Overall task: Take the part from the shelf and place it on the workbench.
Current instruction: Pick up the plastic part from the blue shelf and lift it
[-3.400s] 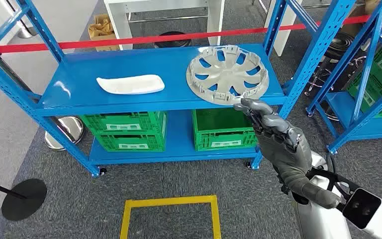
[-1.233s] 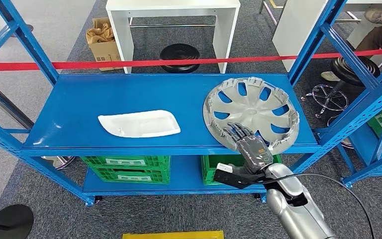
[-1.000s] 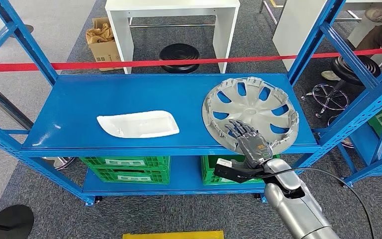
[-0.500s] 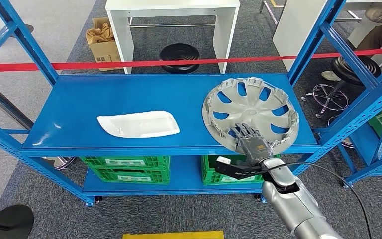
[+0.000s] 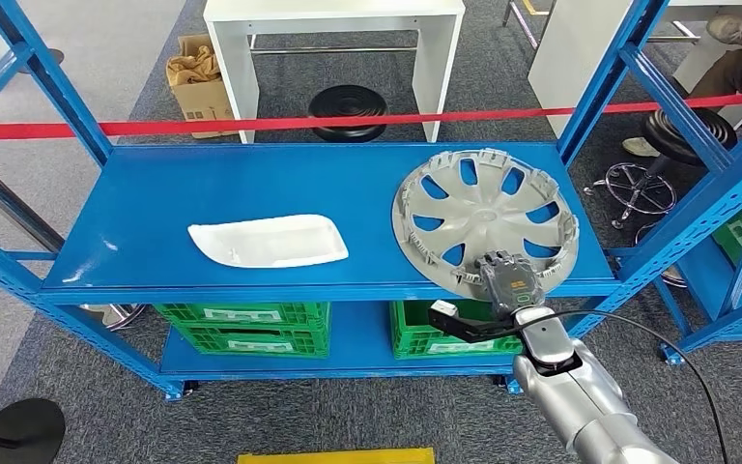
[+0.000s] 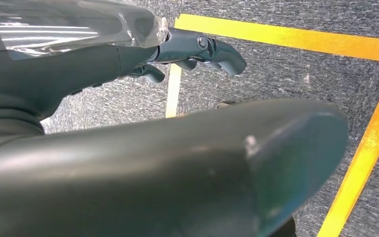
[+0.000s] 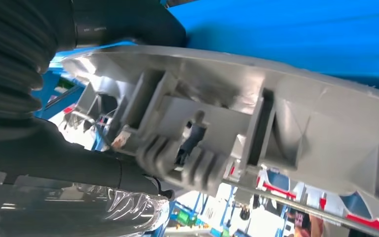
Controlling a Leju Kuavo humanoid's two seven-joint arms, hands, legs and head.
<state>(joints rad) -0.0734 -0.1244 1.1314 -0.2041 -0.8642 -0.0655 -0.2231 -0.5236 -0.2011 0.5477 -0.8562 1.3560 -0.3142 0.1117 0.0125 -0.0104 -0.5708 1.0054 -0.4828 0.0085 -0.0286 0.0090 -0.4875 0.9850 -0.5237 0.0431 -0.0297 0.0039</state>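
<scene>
1. Wheel cover (image 5: 488, 221), the silver-grey part with curved spokes and a clipped rim, is lying on the right end of the upper shelf (image 5: 251, 184) of the blue rack; its near edge is reaching the shelf's front lip.
2. Right hand (image 5: 507, 275) is closing on the near rim of the wheel cover, fingers curled over the top edge; in the right wrist view the fingers (image 7: 128, 19) are lying over the rim (image 7: 256, 113), while the thumb (image 7: 54, 163) is pressing in below it, so the hand is clamped on the part.
3. Right arm (image 5: 580, 396), silver, is rising from the lower right, with a black cable (image 5: 638, 333) looping beside it.
4. Left hand (image 6: 143, 163) is hanging over grey carpet (image 6: 286, 74) crossed by yellow floor tape (image 6: 365, 153); its fingers (image 6: 212, 49) are curling loosely and holding nothing, and how far they are closed cannot be told.
5. One white moulded panel (image 5: 268, 241) is lying on the same shelf, well apart from the wheel cover, toward the left.
6. Three green crates (image 5: 242, 327) are sitting on the lower shelf, one stack at left and one crate (image 5: 425, 333) at right, under the wheel cover.
7. One red barrier tape (image 5: 280, 123) is stretching behind the rack; beyond it are standing one white table (image 5: 333, 29), one cardboard box (image 5: 200, 77) and one black round base (image 5: 351, 101).
</scene>
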